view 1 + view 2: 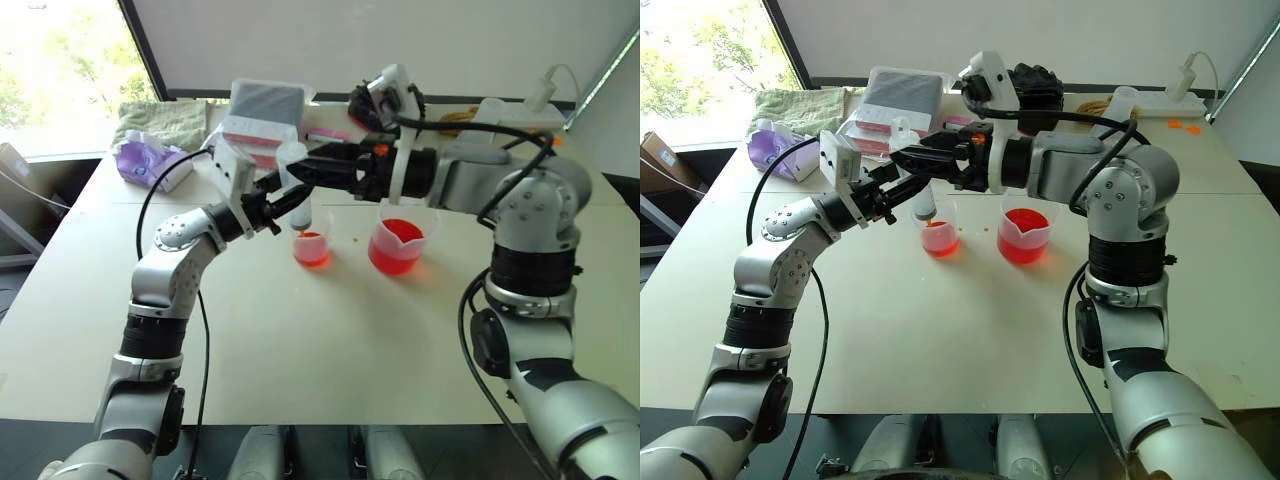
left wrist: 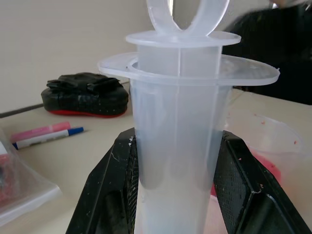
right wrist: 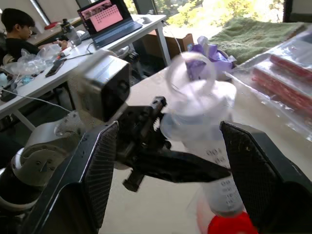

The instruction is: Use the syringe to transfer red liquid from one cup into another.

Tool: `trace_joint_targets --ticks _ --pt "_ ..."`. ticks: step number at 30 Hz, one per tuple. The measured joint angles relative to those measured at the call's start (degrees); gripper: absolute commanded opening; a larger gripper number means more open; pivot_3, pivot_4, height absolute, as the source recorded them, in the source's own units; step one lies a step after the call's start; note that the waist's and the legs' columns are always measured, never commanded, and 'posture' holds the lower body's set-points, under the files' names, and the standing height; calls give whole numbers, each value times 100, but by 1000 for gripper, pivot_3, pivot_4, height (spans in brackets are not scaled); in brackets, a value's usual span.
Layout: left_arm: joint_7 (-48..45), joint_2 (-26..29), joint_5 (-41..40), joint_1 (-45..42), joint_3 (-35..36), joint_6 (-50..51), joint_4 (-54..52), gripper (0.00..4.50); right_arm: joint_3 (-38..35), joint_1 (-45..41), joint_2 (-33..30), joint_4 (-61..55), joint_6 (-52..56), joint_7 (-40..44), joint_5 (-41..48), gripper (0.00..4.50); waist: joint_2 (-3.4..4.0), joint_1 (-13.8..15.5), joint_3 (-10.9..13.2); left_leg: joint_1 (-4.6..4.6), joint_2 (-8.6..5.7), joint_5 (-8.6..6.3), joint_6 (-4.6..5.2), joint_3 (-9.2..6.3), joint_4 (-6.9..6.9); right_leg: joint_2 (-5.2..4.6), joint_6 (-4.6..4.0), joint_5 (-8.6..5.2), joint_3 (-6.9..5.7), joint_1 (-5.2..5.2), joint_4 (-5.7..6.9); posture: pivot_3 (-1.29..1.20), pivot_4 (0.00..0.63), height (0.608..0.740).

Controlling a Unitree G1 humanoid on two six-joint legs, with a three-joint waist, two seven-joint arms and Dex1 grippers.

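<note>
My left fingers (image 2: 122, 195) clamp the syringe (image 1: 924, 205) upright over the smaller cup (image 1: 940, 238); right fingers (image 3: 165, 185) gape, empty: I'd hold steady.

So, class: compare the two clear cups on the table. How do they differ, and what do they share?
The spouted beaker is wider than the smaller cup, and it stands further to the robot's right. The beaker has a pour spout on its rim; on the smaller cup none can be made out. The syringe, clamped in the left gripper, stands over the smaller cup, while the beaker stands free. Both are clear plastic, upright, and hold red liquid.
</note>
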Motion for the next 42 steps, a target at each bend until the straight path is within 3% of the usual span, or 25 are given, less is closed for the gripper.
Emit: trace_joint_targets --ticks 6,12,21,32,34,37,42 --pt "12 -15 -20 -25 45 -53 -100 1720 -528 63 -633 -264 358 46 379 3454 2 4 1 -4 0 0 0 0 -4 0 0 0 -1 -5 -2 0 150 740" --pt "81 -27 -215 -52 91 149 -102 1720 -744 312 -714 -467 483 -78 620 3454 2 -8 1 -3 0 0 0 0 -3 0 0 0 -1 -5 2 0 150 740" --pt "590 194 -1410 -675 847 1845 28 1720 -772 475 -686 -560 481 -353 687 3454 1 6 1 -6 -1 1 1 -1 -2 1 0 0 -3 -5 1 0 150 740" --pt "678 1101 -2215 -1475 1505 3624 1190 1720 -773 666 -665 -559 476 -448 738 3454 1 1 2 -6 -3 2 -1 -1 0 4 1 0 -4 -5 4 0 150 740" --pt "600 1456 -2350 -1760 1651 4307 2237 1720 -786 712 -659 -584 477 -499 786 3454 -1 5 2 -5 -4 4 -4 -3 5 4 1 0 -6 -6 9 0 150 740" --pt "537 1744 -2229 -1949 1615 4815 3074 1720 -902 866 -659 -626 505 -608 832 3454 -1 0 2 -6 -4 4 -4 -3 3 5 1 0 -6 -8 10 0 150 740" --pt "389 1764 -1812 -1964 1283 5069 3792 1720 -948 913 -630 -767 570 -774 963 3454 -2 8 3 -12 -4 4 -5 -3 3 1 1 0 -5 -14 9 0 150 740"
